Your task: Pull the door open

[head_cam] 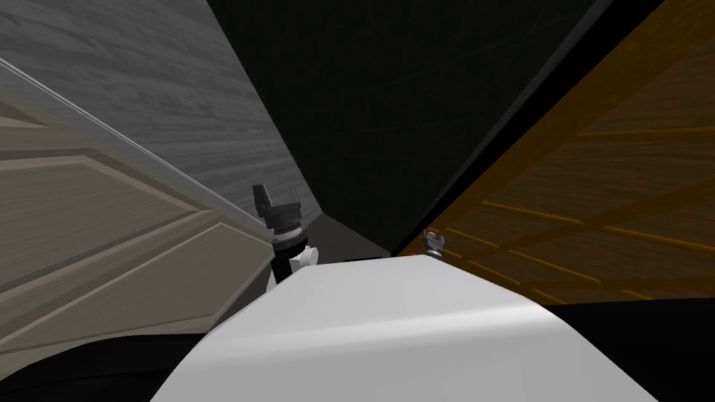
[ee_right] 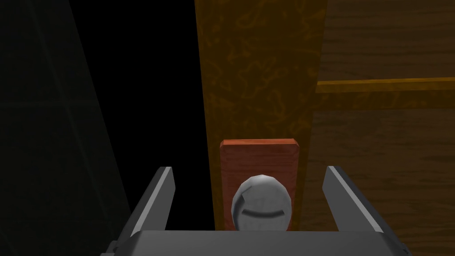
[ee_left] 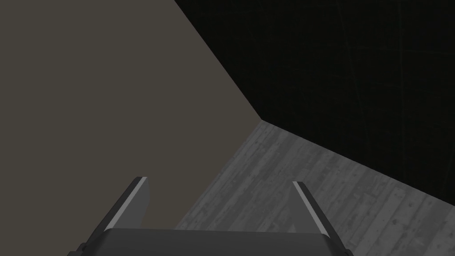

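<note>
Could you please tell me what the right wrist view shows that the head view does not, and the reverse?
The right wrist view adds a grey round knob on a reddish plate. The knob sits between the open fingers of the right hand, which stand clear of its sides. The head view adds the left hand, raised beside a beige panelled surface, and the grey plank floor. Both share the right hand, the brown wooden door and the black area beyond its edge.
</note>
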